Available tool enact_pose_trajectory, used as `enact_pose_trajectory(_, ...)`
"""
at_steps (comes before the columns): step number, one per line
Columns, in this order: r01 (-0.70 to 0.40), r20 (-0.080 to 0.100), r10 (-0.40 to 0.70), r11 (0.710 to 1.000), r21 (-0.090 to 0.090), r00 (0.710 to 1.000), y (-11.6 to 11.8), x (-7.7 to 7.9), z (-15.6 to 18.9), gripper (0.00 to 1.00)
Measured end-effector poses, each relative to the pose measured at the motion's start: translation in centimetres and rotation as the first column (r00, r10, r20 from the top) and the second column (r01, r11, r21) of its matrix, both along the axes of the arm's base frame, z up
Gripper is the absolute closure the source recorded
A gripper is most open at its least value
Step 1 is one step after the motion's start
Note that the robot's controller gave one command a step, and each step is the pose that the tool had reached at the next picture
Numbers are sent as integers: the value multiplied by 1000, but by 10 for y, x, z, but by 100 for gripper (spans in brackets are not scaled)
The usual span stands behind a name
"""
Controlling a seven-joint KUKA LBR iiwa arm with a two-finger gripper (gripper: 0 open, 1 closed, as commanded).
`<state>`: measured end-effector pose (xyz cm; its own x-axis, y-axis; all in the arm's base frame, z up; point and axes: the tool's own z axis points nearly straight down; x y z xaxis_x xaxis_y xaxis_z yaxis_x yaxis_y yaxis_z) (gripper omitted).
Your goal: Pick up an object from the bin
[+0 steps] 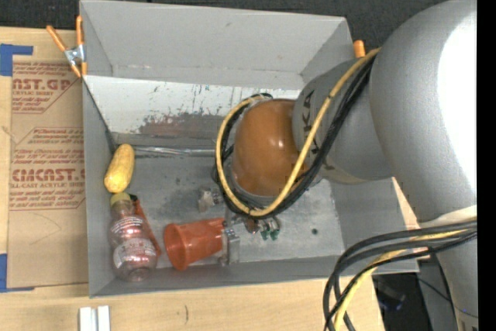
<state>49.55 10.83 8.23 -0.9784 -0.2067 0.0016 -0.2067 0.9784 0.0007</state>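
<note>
1. The big grey metal bin is pale grey all over. Its back wall has dark scratches and a smudge of dull red.
2. The small bumpy corn-shaped toy is bright yellow.
3. The see-through plastic bottle has red and white marks on it and a yellow top.
4. The red-orange plastic cup is one plain colour.
5. The robot's round arm is shiny silver-grey, with a glossy brown-orange cover and yellow and black cables looped round it.

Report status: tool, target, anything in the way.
Tool low at front of bin. Red cup on its side just view-left of it. Clear bottle beside the cup, yellow corn cob beyond; neither under the tool.
</note>
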Motion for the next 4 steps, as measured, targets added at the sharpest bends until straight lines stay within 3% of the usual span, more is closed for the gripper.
enact_pose_trajectory(1, -188, 6, 188, 982, -1, 982, 14, -4, -13, 100)
enact_pose_trajectory(2, -187, 6, 187, 982, 0, 982, 14, -4, -13, 100)
enact_pose_trajectory(3, -207, 7, 207, 978, 0, 978, 8, -1, 82, 100)
enact_pose_trajectory(4, -206, 7, 206, 978, 0, 978, 8, -1, 82, 100)
